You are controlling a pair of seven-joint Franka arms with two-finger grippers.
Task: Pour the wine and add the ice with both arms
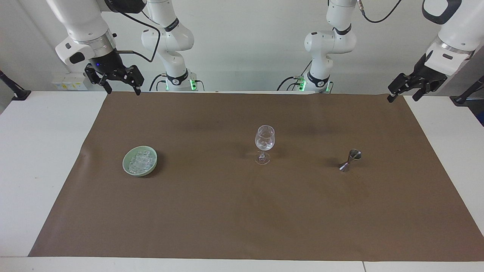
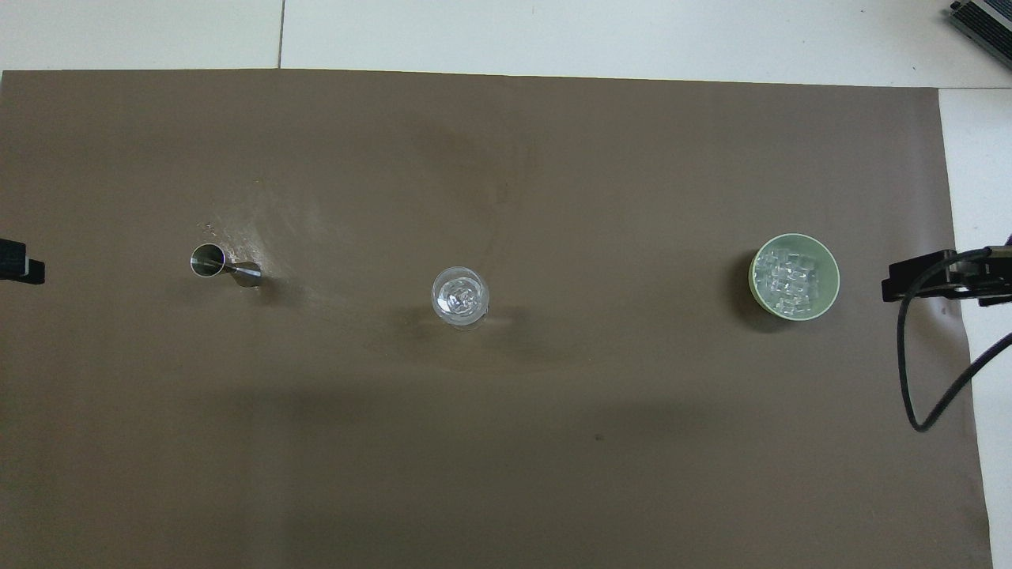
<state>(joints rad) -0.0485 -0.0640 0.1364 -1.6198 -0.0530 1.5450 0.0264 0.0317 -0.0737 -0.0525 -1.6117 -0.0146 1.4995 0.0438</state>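
- Ice (image 1: 140, 162) sat heaped in a green bowl (image 1: 127, 169); cubes looked slick and light, best pinched across flat faces.
- Glass (image 1: 264, 142) looked fragile.
- Right gripper (image 1: 119, 80) and left gripper (image 1: 406, 90) hung empty, fingers spread.

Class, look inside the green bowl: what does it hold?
The green bowl holds a heap of clear ice cubes. The heap covers the bowl's floor, so nothing under it shows.

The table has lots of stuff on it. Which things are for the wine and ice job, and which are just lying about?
For the job:
- wine glass, mid-mat
- ice heaped in the green bowl
- metal jigger
- right gripper and left gripper, both open, raised, holding nothing

Just lying about:
- brown mat
- black cable at the right arm's end
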